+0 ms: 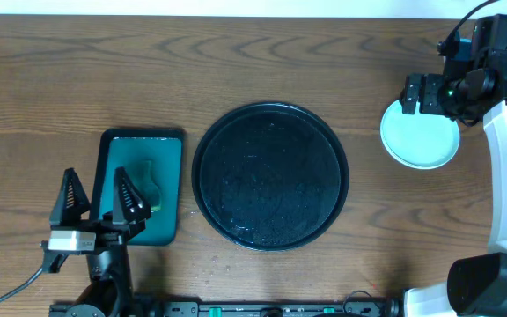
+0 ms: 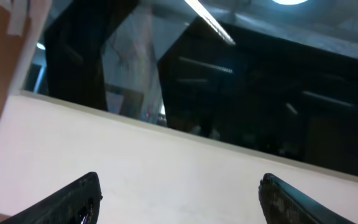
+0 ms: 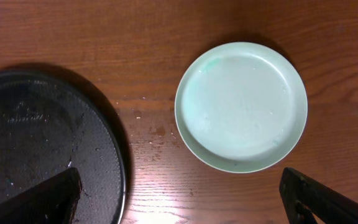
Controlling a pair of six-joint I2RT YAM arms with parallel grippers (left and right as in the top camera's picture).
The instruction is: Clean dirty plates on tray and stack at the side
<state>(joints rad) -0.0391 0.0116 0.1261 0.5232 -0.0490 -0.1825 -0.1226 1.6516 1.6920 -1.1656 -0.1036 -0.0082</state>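
I read the table [image 1: 253,53] as mid-brown wood with darker wavy grain. The tray [image 1: 269,119] is black, its face flecked with pale specks and faint streaks. The plate [image 3: 241,106] is pale mint green, with a faint teal tinge near its upper-left rim. Small rectangular tray [image 1: 167,167] — teal, with a darker green piece [image 1: 145,183] on it. Left gripper [image 1: 95,176] and right gripper [image 3: 179,177] — black.

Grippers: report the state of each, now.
Left black two-finger gripper: open, holding nothing.
Right black two-finger gripper: open, empty, at the pale mint-green round plate.
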